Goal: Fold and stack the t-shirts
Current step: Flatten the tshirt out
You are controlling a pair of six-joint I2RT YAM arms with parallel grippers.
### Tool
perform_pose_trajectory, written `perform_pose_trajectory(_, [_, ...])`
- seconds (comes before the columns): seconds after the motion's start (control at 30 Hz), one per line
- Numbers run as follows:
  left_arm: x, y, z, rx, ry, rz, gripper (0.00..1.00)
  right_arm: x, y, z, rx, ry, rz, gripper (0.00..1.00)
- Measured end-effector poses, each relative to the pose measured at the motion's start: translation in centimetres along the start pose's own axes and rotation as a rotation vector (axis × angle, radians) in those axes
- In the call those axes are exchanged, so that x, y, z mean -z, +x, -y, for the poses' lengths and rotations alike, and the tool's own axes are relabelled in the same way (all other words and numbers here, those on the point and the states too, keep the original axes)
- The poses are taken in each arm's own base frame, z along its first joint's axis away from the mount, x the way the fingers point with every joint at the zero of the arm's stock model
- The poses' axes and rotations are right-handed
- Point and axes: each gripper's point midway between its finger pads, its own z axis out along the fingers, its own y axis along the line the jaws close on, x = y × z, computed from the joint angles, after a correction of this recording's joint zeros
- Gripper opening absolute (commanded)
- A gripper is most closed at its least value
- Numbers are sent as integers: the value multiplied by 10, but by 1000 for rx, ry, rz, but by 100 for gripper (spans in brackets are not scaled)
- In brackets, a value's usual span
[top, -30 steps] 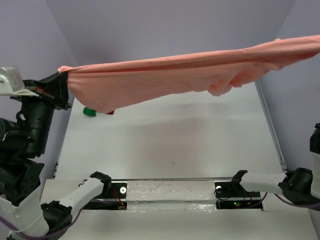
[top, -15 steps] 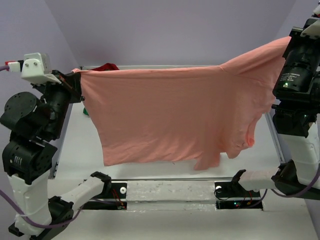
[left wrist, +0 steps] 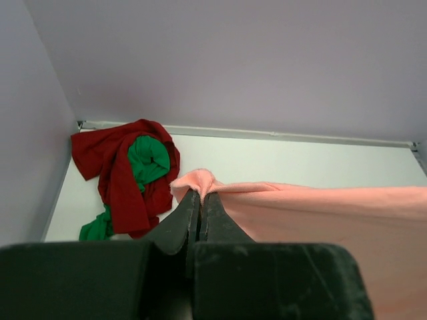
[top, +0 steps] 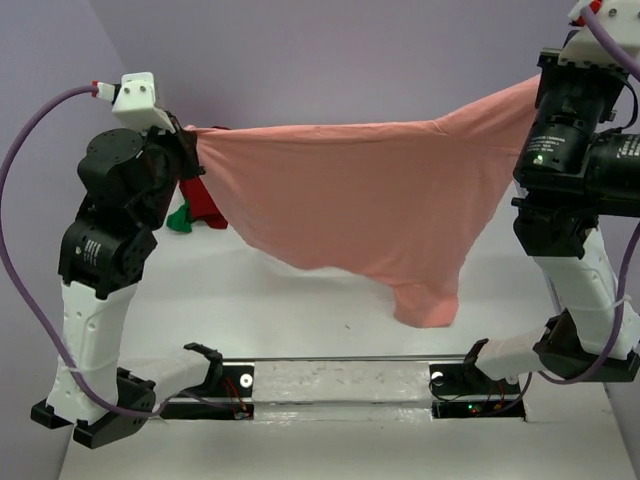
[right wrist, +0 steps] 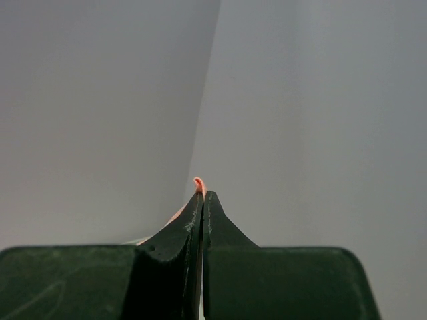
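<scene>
- Pale desk (top: 330, 300) lies below me, with lilac walls around it.
- My salmon-pink t-shirt (top: 380, 200) hangs spread between both arms above the desk. Its lowest fold sags toward the near edge.
- My left tool (left wrist: 200, 195) is pinched tight on one upper corner of it.
- My right tool (right wrist: 202, 193) is clamped on the opposite corner, a sliver of pink showing at its tips.
- At the far left corner, the dark red t-shirt (left wrist: 113, 167) and green t-shirt (left wrist: 148, 157) lie crumpled together.

Black-and-white arms (top: 100, 250), purple cables (top: 70, 92), green light (top: 537, 158), black tool fingers (left wrist: 177, 223)
</scene>
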Motion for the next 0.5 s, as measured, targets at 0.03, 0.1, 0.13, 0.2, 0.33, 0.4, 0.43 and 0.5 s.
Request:
perform_pose_trajectory(0.03, [5,-3,-1,5,4,13,0,2,1,5,-5,2,1,0])
perform_pose_trajectory(0.1, [20,-13,-4,17,14,49,0,5,2,21,-18,12,0,0])
perform_pose_trajectory(0.13, [30,-18,-6,25,21,72,0,6,3,28,-27,19,-1,0])
perform_pose_trajectory(0.2, [49,-28,-9,40,34,113,0,8,4,48,-58,39,-2,0])
perform_pose_trajectory(0.33, [80,-44,-13,68,67,183,0,13,7,78,-109,67,-9,0])
perform_pose_trajectory(0.4, [91,-53,-14,82,81,212,0,14,8,86,-123,73,-10,0])
perform_pose_trajectory(0.43, [93,-55,-13,85,85,217,0,15,9,86,-122,72,-12,0])
perform_pose_trajectory(0.5, [95,-55,-13,90,90,219,0,15,10,86,-122,72,-15,0])
